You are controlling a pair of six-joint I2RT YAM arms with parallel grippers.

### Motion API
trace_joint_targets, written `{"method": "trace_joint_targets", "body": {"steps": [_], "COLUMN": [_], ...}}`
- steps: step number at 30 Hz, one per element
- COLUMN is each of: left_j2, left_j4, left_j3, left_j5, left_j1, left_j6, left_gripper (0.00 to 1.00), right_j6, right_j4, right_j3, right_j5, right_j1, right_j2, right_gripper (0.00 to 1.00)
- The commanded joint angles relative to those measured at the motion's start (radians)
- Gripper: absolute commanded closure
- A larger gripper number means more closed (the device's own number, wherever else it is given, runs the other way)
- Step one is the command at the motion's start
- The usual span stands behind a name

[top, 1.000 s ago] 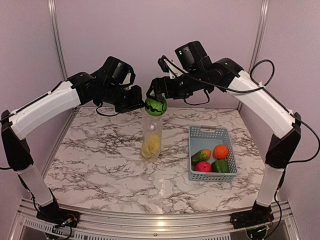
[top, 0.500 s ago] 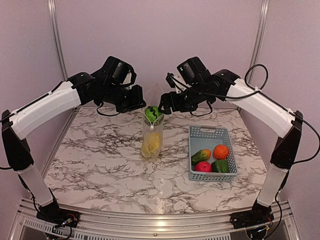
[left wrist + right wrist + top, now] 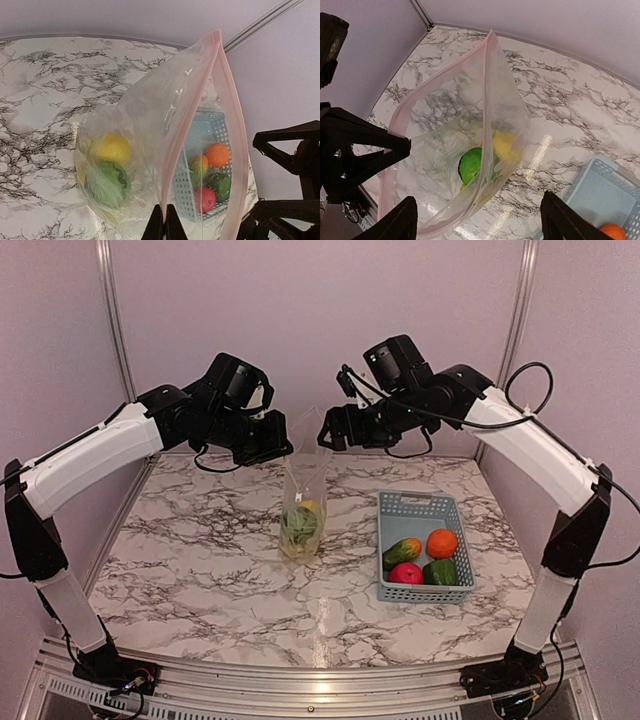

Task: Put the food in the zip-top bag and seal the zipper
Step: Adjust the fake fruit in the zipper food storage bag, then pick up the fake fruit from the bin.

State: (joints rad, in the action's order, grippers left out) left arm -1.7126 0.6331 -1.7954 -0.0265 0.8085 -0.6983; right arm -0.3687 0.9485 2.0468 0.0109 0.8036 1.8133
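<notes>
The clear zip-top bag [image 3: 303,490] hangs upright over the table with its mouth open. My left gripper [image 3: 284,449] is shut on the bag's pinkish zipper strip [image 3: 192,100], its fingertips [image 3: 164,224] pinching the rim. A round green food piece and a yellow food piece [image 3: 310,506] lie at the bag's bottom. They also show in the right wrist view, the green piece beside the yellow piece [image 3: 505,145]. My right gripper [image 3: 325,433] is open and empty just above the bag's mouth, its jaws spread wide [image 3: 482,225].
A grey-blue perforated basket [image 3: 425,503] stands to the right of the bag. It holds a mango [image 3: 402,550], an orange [image 3: 441,542], a red apple [image 3: 405,573] and a green pepper [image 3: 440,571]. Aluminium posts and walls stand behind.
The round green food piece left my right gripper and dropped to the bottom of the bag. The right gripper stayed open and drew to the right. The left gripper kept its hold.
</notes>
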Motion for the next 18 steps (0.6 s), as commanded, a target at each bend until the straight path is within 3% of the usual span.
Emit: {"method": "trace_joint_targets", "body": {"steps": [1, 9, 18], "left_j2": [-0.009, -0.009, 0.001], "left_j4": [-0.012, -0.012, -0.007], "left_j3": [0.005, 0.005, 0.012], "left_j5": [0.007, 0.016, 0.022], "left_j1": [-0.006, -0.007, -0.006], "left_j6": [0.012, 0.015, 0.016], "left_gripper": [1.0, 1.0, 1.0], "right_j6": [-0.024, -0.011, -0.017], "right_j4": [0.035, 0.015, -0.027], "right_j3": [0.051, -0.153, -0.512], "right_j5": [-0.037, 0.0, 0.05], "right_j1": [-0.018, -0.089, -0.184], "right_j2": [-0.072, -0.202, -0.393], "right_gripper": [0.19, 0.19, 0.2]}}
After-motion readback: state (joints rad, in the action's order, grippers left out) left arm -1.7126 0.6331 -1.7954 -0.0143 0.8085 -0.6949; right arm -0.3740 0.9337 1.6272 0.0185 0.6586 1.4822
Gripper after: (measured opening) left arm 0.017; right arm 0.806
